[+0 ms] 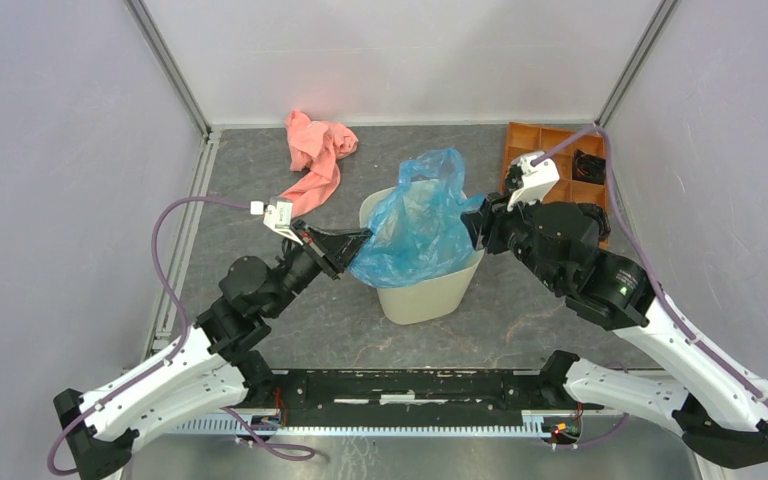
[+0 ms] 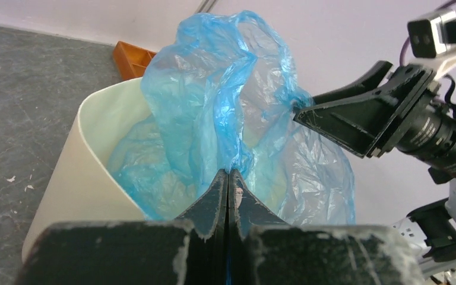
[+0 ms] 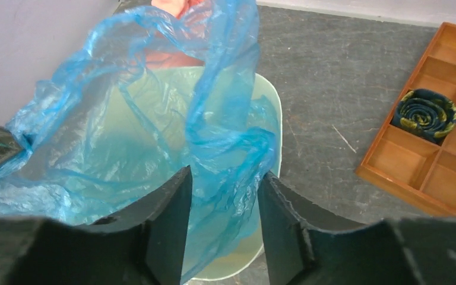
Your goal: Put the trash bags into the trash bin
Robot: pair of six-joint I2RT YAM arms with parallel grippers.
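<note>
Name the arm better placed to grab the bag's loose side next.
Right, probably: the right claw, open, straddles the blue bag at the bin rim, while the left claw is shut on the bag's other side.

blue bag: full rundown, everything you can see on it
The trash bag is thin, crinkly, translucent blue film, bunched upright. Its lower part sits inside the trash bin; the top rises above the rim and spills over the left side. The left gripper pinches its edge shut; the right gripper straddles a fold, jaws apart.
</note>
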